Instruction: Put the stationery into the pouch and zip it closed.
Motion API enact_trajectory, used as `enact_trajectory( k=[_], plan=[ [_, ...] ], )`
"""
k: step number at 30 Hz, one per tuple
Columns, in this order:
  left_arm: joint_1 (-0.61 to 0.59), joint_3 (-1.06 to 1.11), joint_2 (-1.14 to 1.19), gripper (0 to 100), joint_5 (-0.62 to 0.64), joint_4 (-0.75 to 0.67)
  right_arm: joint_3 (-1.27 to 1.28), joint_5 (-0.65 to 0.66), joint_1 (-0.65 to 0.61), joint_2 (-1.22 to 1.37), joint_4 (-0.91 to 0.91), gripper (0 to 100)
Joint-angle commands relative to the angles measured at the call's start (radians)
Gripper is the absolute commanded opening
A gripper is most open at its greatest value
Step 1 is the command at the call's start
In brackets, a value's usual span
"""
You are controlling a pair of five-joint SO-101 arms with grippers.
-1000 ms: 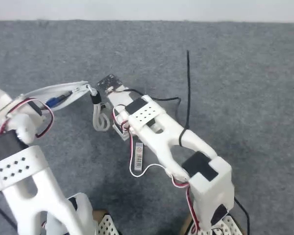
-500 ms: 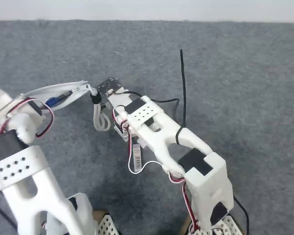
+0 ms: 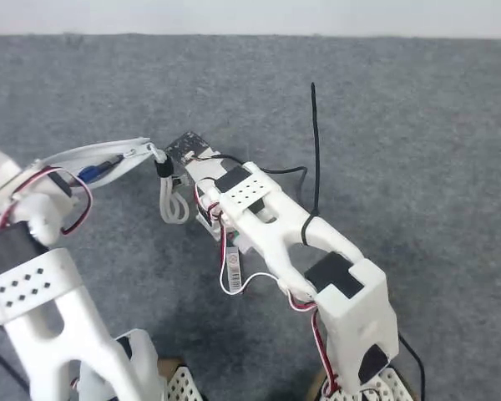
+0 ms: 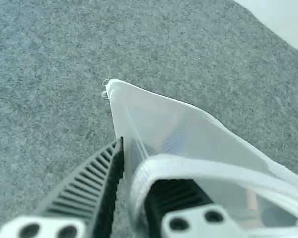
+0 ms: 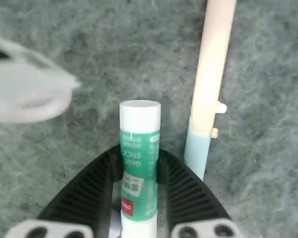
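Grey felt covered the whole table. Over the last second the right arm had drifted slightly toward the left arm's side, and the black cable swung with it. Its wrist end, near the pouch, hardly moved. The right gripper was clamped on the glue stick, and the left gripper pinched the pouch's rim as before. I judged this a small lining-up nudge: the stick wasn't in yet, so zipping was some way off.

My count was one pouch, one glue stick and one pen on the felt just beside the stick. One blue item was already inside the pouch.
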Motion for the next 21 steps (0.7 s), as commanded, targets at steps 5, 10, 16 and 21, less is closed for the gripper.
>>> enact_trajectory(
  k=[5,10,16,21],
  plan=[
    [0.0,-0.042,0.0,1,0.011,-0.037,-0.038,0.008,0.021,-0.179,0.117,0.6],
    [0.021,-0.042,-0.003,1,0.011,-0.037,-0.037,0.008,0.054,-0.285,0.185,0.6],
    [0.12,-0.045,-0.005,1,0.011,-0.032,-0.035,-0.095,0.074,-0.479,0.289,0.6],
    [0.189,-0.053,-0.005,1,-0.012,-0.015,0.04,-0.104,0.11,-0.601,0.246,0.6]
  ],
)
